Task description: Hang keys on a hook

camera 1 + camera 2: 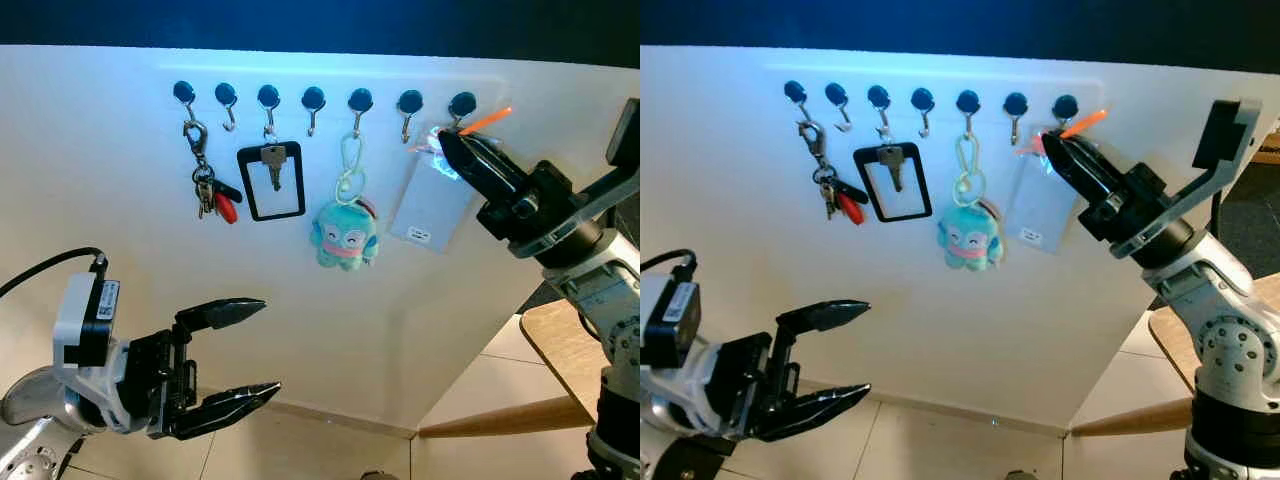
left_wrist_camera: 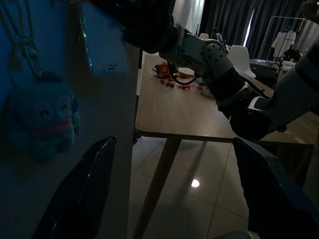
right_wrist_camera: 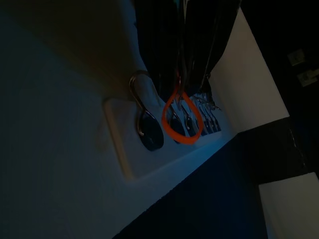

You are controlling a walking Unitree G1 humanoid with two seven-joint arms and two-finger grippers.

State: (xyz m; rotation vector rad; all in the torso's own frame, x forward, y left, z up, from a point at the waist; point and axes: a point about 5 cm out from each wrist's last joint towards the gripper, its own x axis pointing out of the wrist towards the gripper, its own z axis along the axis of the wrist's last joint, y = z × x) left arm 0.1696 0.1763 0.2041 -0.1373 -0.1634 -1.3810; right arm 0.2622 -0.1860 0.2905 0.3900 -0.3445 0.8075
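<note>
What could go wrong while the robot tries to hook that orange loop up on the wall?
The right hand pinches the orange loop right beside the last hook, but the loop is not over it, so it might slip past and drop. The clear card pouch hangs from the loop and might fall with it.

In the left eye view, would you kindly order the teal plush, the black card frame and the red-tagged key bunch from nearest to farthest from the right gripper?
From the right gripper, at the rightmost hook:
1. Teal plush, middle of the rack.
2. Black card frame, left of the plush.
3. Red-tagged key bunch, on the leftmost hook.
</note>
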